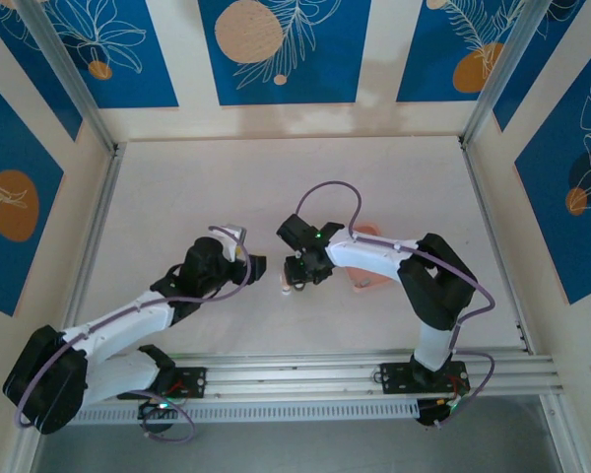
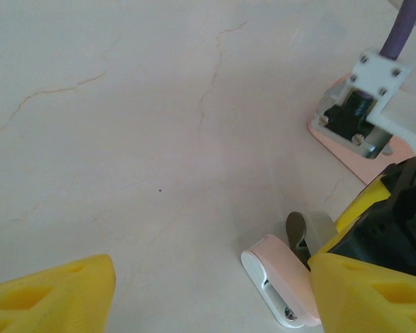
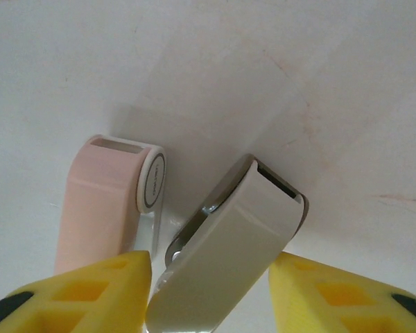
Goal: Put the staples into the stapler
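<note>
Two thumb-sized staplers sit at the table's middle [image 1: 287,287]. The pink stapler [image 3: 100,208] lies flat on the table. The grey stapler [image 3: 229,257] is tilted up between the yellow fingers of my right gripper [image 3: 211,291], which is shut on its sides. In the left wrist view the pink stapler [image 2: 291,277] lies just inside the right finger [image 2: 367,291] of my open left gripper [image 2: 208,305], with the grey stapler [image 2: 317,227] upright behind it. The pink tray [image 2: 343,151] is partly covered by the right wrist. The staples show as a small grey strip in the tray.
In the top view my left gripper [image 1: 259,268] and right gripper [image 1: 294,279] face each other closely. The pink tray [image 1: 367,278] lies under the right forearm. Aluminium rails [image 1: 98,227] border the table. Bare marble-patterned table [image 2: 125,125] stretches away to the left.
</note>
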